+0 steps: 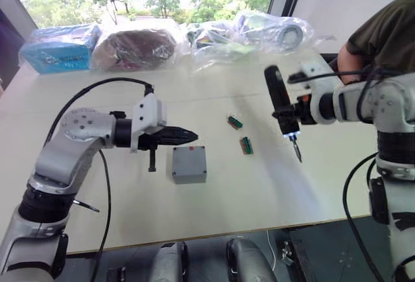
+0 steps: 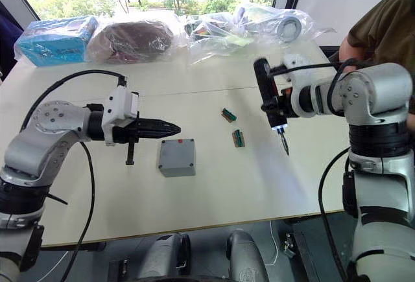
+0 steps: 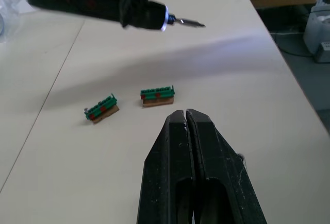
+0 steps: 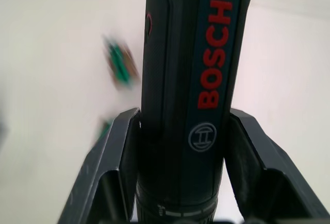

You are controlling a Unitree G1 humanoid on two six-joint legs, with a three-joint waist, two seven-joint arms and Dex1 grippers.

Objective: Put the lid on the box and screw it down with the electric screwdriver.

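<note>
The grey metal box (image 1: pixel 189 164) sits closest, on the table (image 1: pixel 272 198) just below and slightly ahead of the left gripper (image 1: pixel 192 137) fingertips. Whether the lid already rests on it cannot be told; its top looks flat and closed. The left gripper's two black fingers are pressed together with nothing between them, hovering just above the box's far edge. Cast metal like this should be rigid and fairly heavy for its size, with smooth faces likely to slip, so a hold across two opposite side walls looks safer than a pinch on a corner.

Beyond those fingertips lie two small green-and-red terminal blocks (image 1: pixel 235 122), near each other, between the two grippers.

Further out, the right gripper (image 1: pixel 285 110) pinches the Bosch electric screwdriver (image 1: pixel 280 104) around its black barrel, fingers on either side. The tool hangs closer to level, bit (image 1: pixel 297 149) tipped slightly down, its tip light on, well apart from the box. It is stiff and smooth-bodied, so a mid-barrel grip suits it.

Bagged items (image 1: pixel 136 45) line the table's far edge, and a person's sleeve (image 1: pixel 382 32) shows beyond the right arm
</note>
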